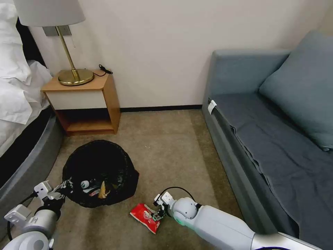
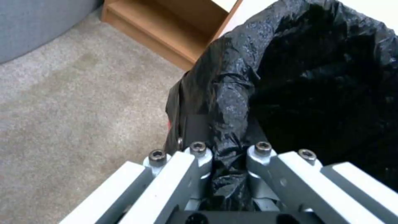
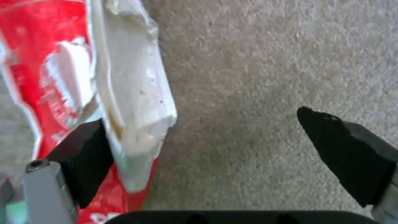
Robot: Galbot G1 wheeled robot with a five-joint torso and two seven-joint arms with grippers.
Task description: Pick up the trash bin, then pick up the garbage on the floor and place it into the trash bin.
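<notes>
The floor (image 1: 166,146) is short beige-grey carpet, running back to a dark baseboard under a plain cream wall. At ten o'clock in the head view stands a wooden nightstand (image 1: 105,95) with an open lower shelf, carrying a brass lamp (image 1: 74,74) with a pale shade. A bed (image 1: 17,90) with white linen and a grey padded base takes the nine o'clock edge, and a blue-grey sofa (image 1: 263,132) with a matching cushion fills the three o'clock side.

The trash bin (image 1: 100,166), lined with a crinkled black bag, sits tilted at about seven o'clock, its mouth facing the camera. Inside it lie a clear bottle (image 1: 85,184), a tan paper piece (image 1: 103,191) and some printed wrapping.

The left pincer (image 1: 64,187) is at the bin's rim on the eight o'clock side; in the left wrist view its fingers (image 2: 199,155) are clenched on the bag-covered rim, with black plastic bunched between them.

The red snack packet (image 1: 145,217) lies flat on the carpet at six o'clock, just beside the bin's lower edge and apart from it. The right pincer (image 1: 159,212) is down at the packet's three o'clock end. In the right wrist view it is released, jaws spread wide: one black pad (image 3: 85,158) touches the packet's torn white-lined end, while the other (image 3: 348,152) hangs over bare carpet, well apart from the packet.
</notes>
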